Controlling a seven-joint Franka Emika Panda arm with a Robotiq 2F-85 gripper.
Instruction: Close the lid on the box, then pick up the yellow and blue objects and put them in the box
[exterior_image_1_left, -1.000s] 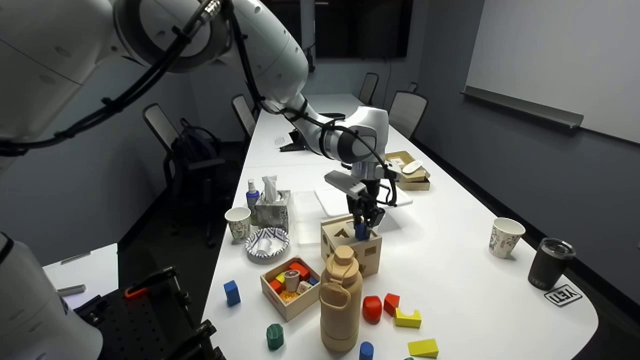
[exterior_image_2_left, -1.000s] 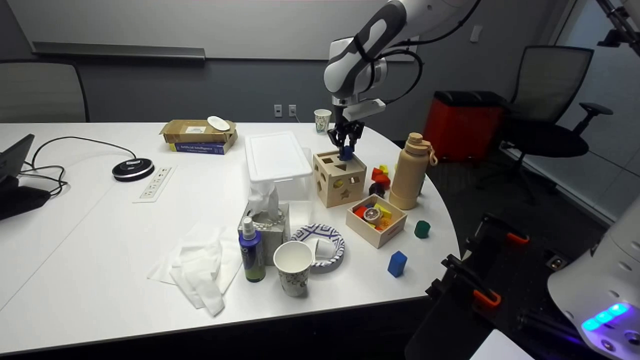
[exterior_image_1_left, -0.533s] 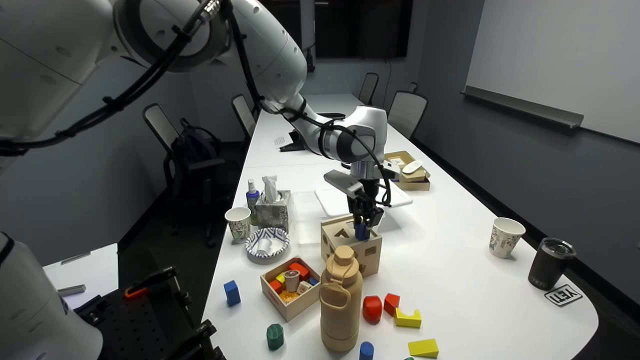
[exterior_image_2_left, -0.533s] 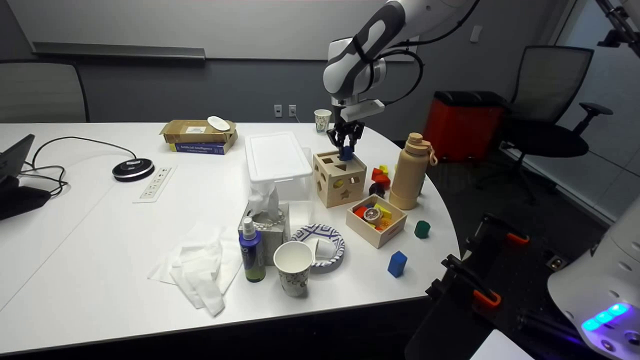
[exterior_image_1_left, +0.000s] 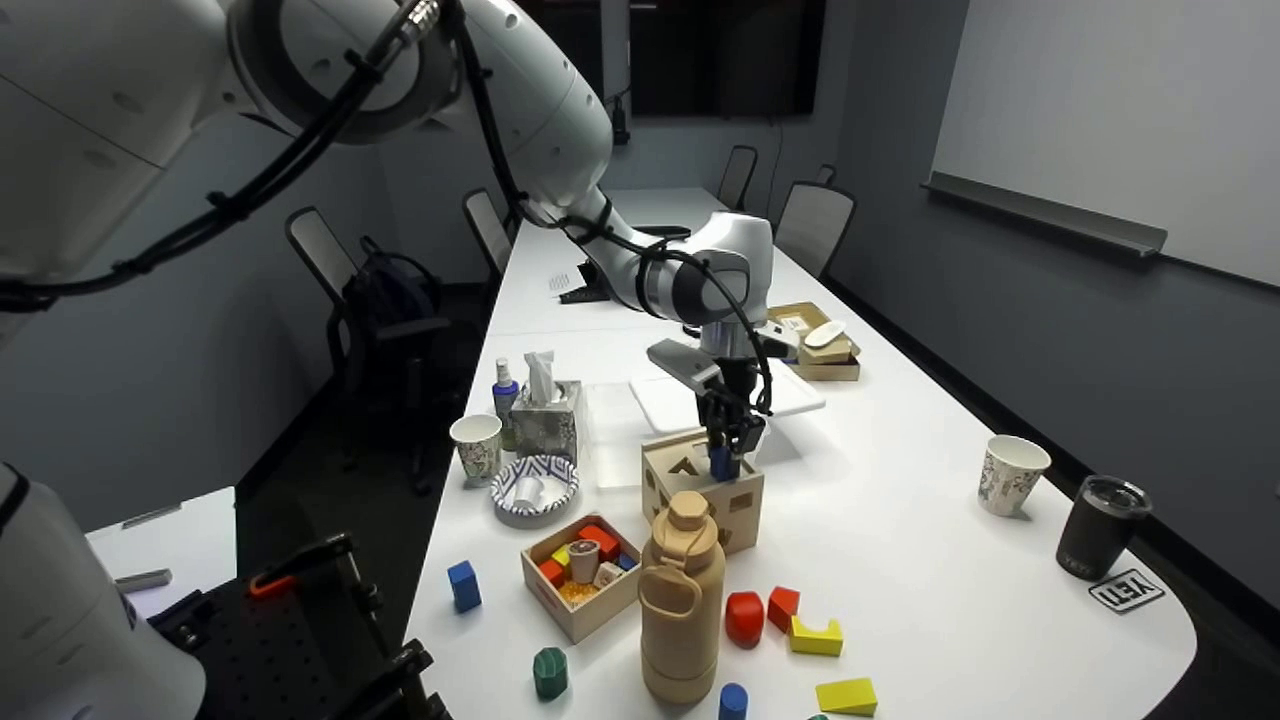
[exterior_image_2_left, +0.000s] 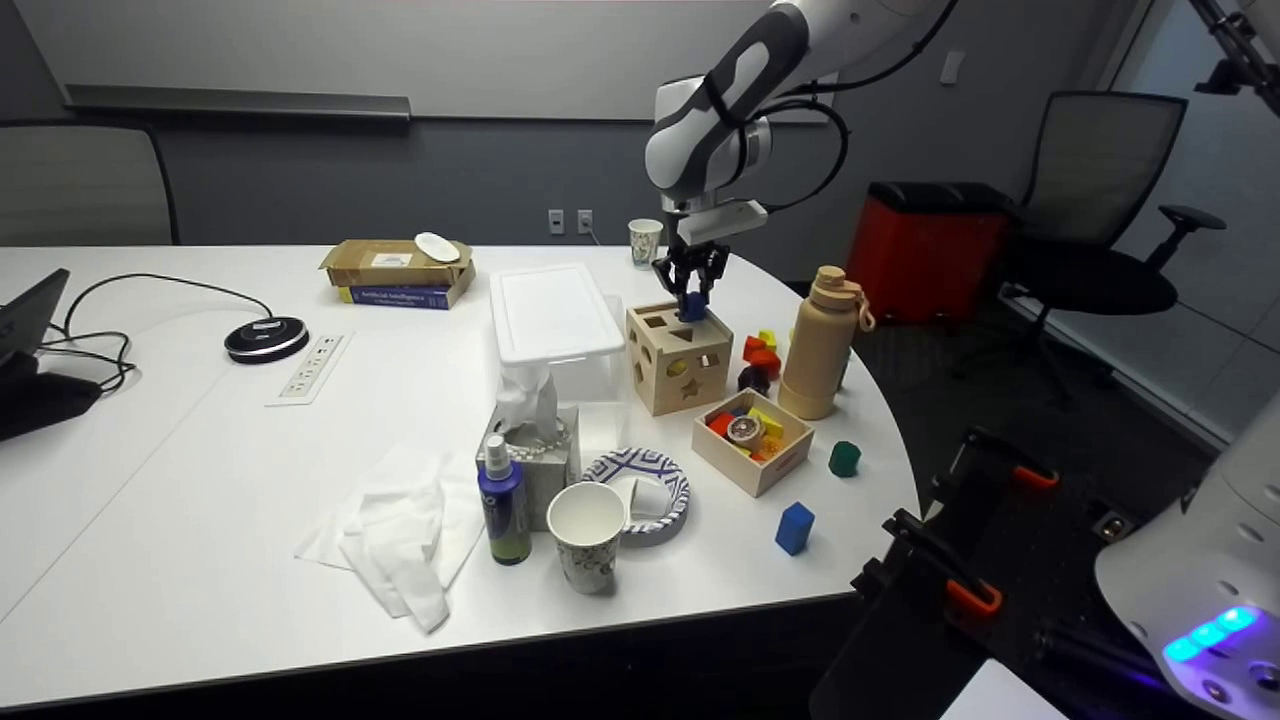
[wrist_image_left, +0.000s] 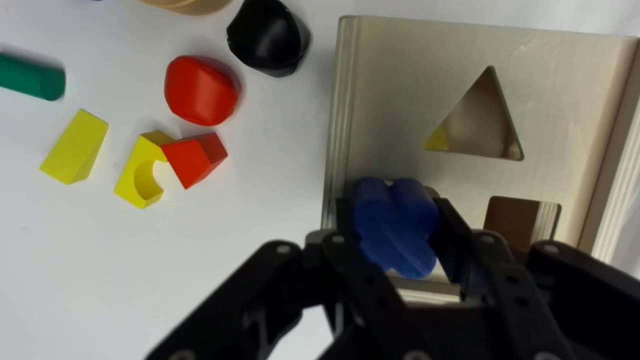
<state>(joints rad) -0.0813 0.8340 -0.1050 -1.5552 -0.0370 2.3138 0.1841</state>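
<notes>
Plainly the box (exterior_image_2_left: 693, 371) has its lid (wrist_image_left: 430, 100) on; with the fingers (wrist_image_left: 455, 242) clamped about the blue block (wrist_image_left: 395, 225), upright at the lid's corner, it seems best to twist slightly under gentle pressure until it sinks through, then let go. Nearby, the bottle (exterior_image_1_left: 692, 610) may crowd later reaches, while the tray (exterior_image_2_left: 725, 463) and loose yellow blocks (wrist_image_left: 75, 147) lie clear.

A gray wall (exterior_image_1_left: 1000, 310) carrying a whiteboard (exterior_image_1_left: 1120, 120) runs beside a long white counter (exterior_image_1_left: 900, 530); chairs (exterior_image_1_left: 815, 225) line both sides, and a dark screen (exterior_image_1_left: 720, 60) hangs at the back.
</notes>
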